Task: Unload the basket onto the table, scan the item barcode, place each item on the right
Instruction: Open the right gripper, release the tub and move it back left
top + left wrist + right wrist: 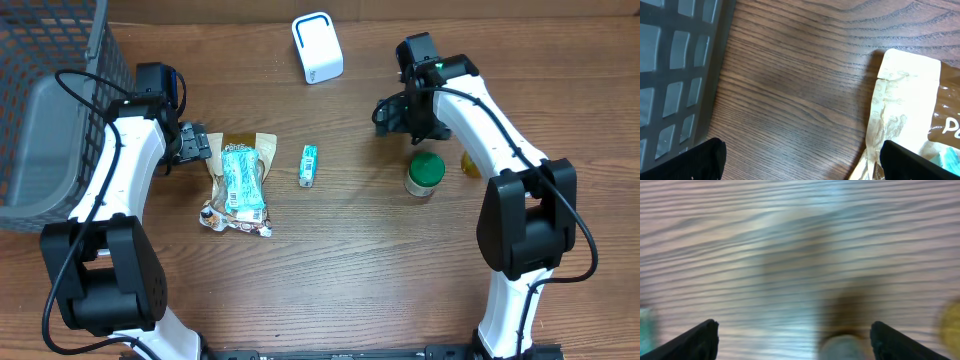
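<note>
**Both claws wide apart and empty; goods lie on the table**

The wooden table (350,285) carries everything. At its far left corner stands a grey mesh basket (45,70); only its plain grey floor shows inside.

The largest of the goods is a kraft-brown pouch (255,143), lying flat left of centre with a teal packet (243,182) lying lengthwise on top of it. The white scanner (317,47) sits at the far edge near the middle, well apart from the pouch. To the right a jar (424,174) stands upright with its green lid on, so its contents cannot be made out. A small teal box (308,165) lies between pouch and jar, touching neither. A small yellow thing (470,163) shows just beside the jar, half hidden by the right arm.

The left gripper (198,145) hovers above the table, just beside the pouch's upper left corner. Its fingers (705,157) are spread to their widest and grip nothing; whether one brushes the pouch edge I cannot tell.

The right gripper (408,120) hangs above bare wood just beyond the jar. Its fingers (697,340) also stand far apart, holding nothing, though that view is blurred.
</note>
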Robot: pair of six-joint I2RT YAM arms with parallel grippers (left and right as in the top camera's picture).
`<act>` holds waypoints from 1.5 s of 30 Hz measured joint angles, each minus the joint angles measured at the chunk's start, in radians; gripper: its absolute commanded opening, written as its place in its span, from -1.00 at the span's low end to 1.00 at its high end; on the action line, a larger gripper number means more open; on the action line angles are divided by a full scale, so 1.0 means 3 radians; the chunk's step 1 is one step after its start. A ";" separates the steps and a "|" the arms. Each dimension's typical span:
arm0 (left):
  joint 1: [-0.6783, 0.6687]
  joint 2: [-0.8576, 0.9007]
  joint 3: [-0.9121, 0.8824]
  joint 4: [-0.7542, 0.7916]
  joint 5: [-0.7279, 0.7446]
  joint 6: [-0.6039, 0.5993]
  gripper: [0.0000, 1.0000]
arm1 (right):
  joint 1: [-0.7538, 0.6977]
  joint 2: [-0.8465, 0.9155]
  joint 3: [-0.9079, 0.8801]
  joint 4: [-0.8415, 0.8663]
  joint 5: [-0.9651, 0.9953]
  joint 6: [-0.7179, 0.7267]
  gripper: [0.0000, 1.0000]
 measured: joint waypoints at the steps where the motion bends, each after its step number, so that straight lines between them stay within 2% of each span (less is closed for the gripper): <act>1: 0.0000 0.0000 0.0000 0.0000 -0.0001 0.0000 1.00 | 0.0018 0.0000 0.0000 0.0027 -0.0097 -0.0019 0.68; 3: 0.0000 0.0000 0.0000 0.0000 -0.0001 0.0000 0.99 | 0.0064 0.0000 0.0000 0.0056 -0.0270 -0.0053 0.52; 7: 0.0000 0.0000 0.0000 0.0000 0.0000 0.0000 0.99 | 0.0205 0.0000 0.0000 -0.0004 -0.0456 -0.0062 0.36; 13: 0.0000 0.0000 0.0000 -0.0001 0.0000 0.0000 0.99 | 0.0509 0.0000 -0.0017 -0.0155 -0.0547 -0.0067 0.34; 15: 0.0000 0.0000 0.0000 -0.0001 0.0000 0.0000 0.99 | 0.0593 0.0000 -0.0065 -0.0156 -0.0557 -0.0067 0.42; 19: 0.0000 0.0000 -0.0001 0.0000 -0.0001 0.0000 1.00 | 0.0725 0.0000 -0.0247 -0.0123 -0.0582 -0.0053 0.80; 20: 0.0000 0.0000 0.0000 0.0000 -0.0001 0.0000 0.99 | 0.0745 0.0000 -0.0298 -0.0103 -0.0589 -0.0078 0.99; 27: 0.0000 0.0000 0.0000 0.0000 -0.0001 0.0000 0.99 | 0.0749 0.0000 -0.0364 -0.0081 -0.0600 -0.0070 1.00; 31: 0.0000 0.0000 0.0000 0.0000 -0.0001 0.0000 0.99 | 0.0746 0.0000 -0.0367 -0.0278 -0.0538 -0.0095 0.50; 34: 0.0000 0.0000 -0.0001 0.0000 0.0000 0.0000 0.99 | 0.0740 0.0000 -0.0375 -0.0467 -0.0378 -0.0050 0.26; 45: 0.0000 0.0000 -0.0001 0.0000 -0.0001 0.0000 0.98 | 0.0540 0.0000 -0.0379 -0.0772 0.0460 0.0357 0.21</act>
